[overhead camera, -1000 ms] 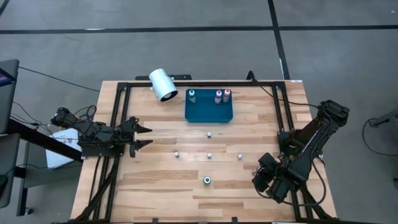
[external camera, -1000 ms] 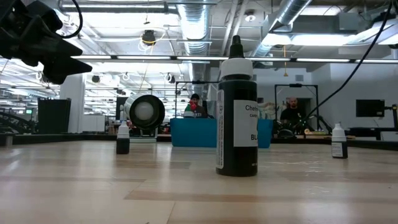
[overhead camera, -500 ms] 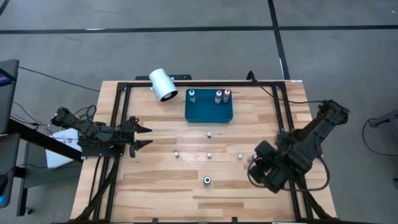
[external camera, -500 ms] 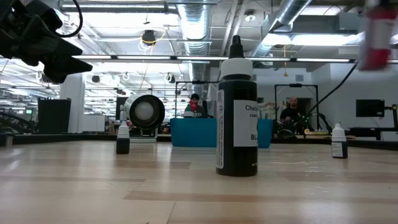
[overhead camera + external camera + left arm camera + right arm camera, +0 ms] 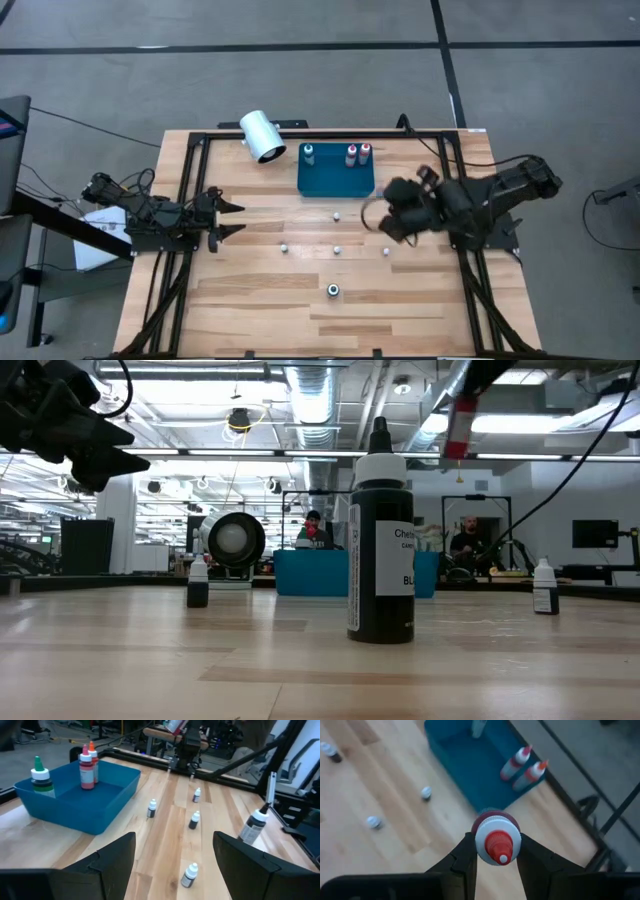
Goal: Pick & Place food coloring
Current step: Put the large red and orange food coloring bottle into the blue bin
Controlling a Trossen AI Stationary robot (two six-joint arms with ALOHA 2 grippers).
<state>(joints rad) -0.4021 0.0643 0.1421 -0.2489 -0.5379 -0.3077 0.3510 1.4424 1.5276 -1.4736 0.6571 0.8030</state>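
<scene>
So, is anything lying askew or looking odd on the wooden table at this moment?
Only the big white cylinder at the table's far edge beside the blue plastic tray: it lies on its side, while every small bottle stands upright. Nothing looks spilled or damaged.

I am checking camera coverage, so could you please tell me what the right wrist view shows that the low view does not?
Only the right wrist view shows the right gripper closed on the red-topped bottle, and the inside of the blue tray with two red-topped bottles standing in it. Only the low view shows the large black bottle up close, the white cylinder end-on, the left gripper raised at the side, and people in the room behind. Both show the held bottle in the air, the tray, and small dark bottles on the wooden table.
</scene>
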